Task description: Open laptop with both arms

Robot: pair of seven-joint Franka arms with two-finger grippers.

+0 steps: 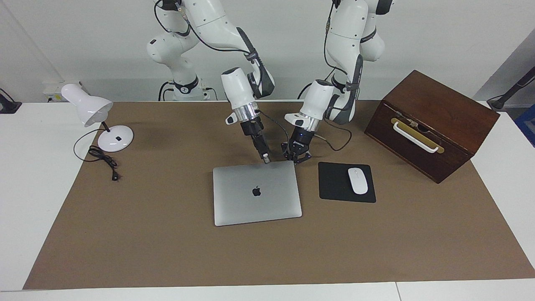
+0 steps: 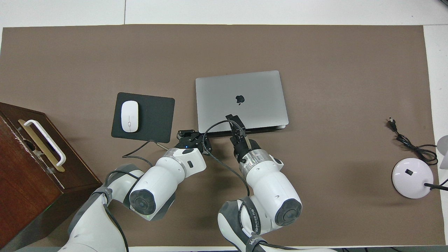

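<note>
The silver-grey laptop (image 1: pixel 238 200) (image 2: pixel 262 89) lies closed and flat mid-table, its dark logo up. My right gripper (image 1: pixel 266 159) (image 2: pixel 230 117) hangs tilted just above the lid's edge nearest the robots, a little off the metal. My left gripper (image 1: pixel 296 159) (image 2: pixel 191 135) is shut and sits low at the laptop's robot-side corner toward the left arm's end of the table. I cannot see whether it touches the corner. Nothing is held by either gripper.
A black mouse pad (image 1: pixel 334 184) (image 2: pixel 154 115) with a white mouse (image 1: pixel 357 180) (image 2: pixel 129 116) lies beside the laptop. A wooden box (image 1: pixel 430 125) (image 2: pixel 24 164) stands at the left arm's end. A white desk lamp (image 1: pixel 115 138) (image 2: pixel 413 173) and its cord are at the right arm's end.
</note>
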